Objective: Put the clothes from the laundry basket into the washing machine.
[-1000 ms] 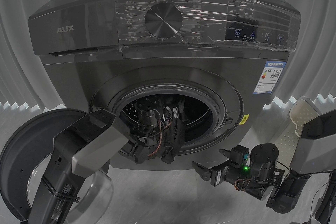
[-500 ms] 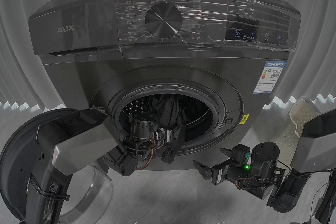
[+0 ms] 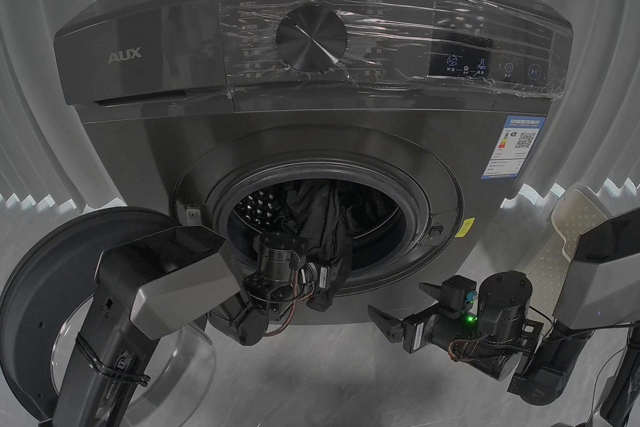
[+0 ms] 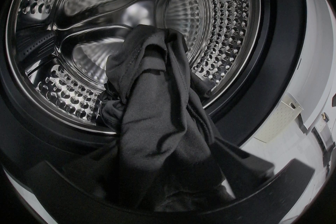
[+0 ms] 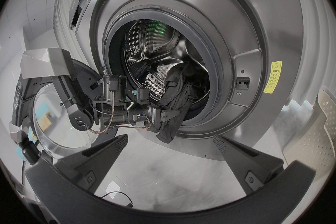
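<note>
Since cloth hides much of it, the left gripper [image 3: 329, 281] only looks spread wide (draped over, not pinching), sitting at the door rim [image 3: 407, 258] of the washing machine [image 3: 373, 135]. Black garment [image 4: 157, 112] lies straight ahead, long axis running into the drum [image 4: 220, 25], tail hanging outside over the rim. Right gripper [image 3: 403, 308], wide and empty, sits higher and farther off; left is nearer.

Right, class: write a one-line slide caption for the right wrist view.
Left tool at the open washing machine, black garment hanging half out of the drum.
</note>
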{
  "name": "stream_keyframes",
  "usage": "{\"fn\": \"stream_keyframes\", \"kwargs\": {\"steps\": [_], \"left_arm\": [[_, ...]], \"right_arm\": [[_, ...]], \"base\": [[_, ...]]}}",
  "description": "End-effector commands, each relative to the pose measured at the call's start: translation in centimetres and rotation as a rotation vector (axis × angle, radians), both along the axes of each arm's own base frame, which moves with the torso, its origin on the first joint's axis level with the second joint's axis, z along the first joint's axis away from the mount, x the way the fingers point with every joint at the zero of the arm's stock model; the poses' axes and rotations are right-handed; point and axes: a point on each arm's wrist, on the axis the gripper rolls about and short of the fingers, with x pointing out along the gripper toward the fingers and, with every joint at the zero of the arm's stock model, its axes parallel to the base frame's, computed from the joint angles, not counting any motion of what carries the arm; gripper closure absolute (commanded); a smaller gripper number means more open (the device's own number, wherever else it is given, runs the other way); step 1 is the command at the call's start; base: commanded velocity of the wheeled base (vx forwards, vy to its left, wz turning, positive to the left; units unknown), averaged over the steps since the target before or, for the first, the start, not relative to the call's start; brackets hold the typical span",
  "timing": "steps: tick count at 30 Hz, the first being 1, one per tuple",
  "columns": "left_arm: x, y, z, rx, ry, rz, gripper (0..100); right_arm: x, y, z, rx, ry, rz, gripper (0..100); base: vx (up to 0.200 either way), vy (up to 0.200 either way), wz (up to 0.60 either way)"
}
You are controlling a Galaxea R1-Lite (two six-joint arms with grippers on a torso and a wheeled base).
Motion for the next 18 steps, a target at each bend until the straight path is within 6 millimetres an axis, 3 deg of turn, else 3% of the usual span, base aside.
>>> {"fn": "stream_keyframes", "kwargs": {"steps": [1, 4, 9, 18], "left_arm": [[0.3, -0.1, -0.9, -0.001, 0.004, 0.002, 100], [1.2, -0.5, 0.3, -0.048, -0.038, 0.012, 100], [5.1, -1.8, 4.0, -0.209, -0.207, 0.126, 100], [7.1, -2.6, 5.3, -0.271, -0.305, 0.160, 100]], "right_arm": [[0.0, 0.0, 0.0, 0.001, -0.001, 0.000, 0], [0.1, 0.1, 0.0, 0.002, -0.002, 0.003, 0], [0.1, 0.2, -0.1, 0.002, -0.002, 0.005, 0], [0.1, 0.3, 0.0, 0.005, -0.003, 0.009, 0]], "base": [[0.000, 0.000, 0.00], [0.000, 0.000, 0.00], [0.000, 0.000, 0.00], [0.000, 0.000, 0.00]]}}
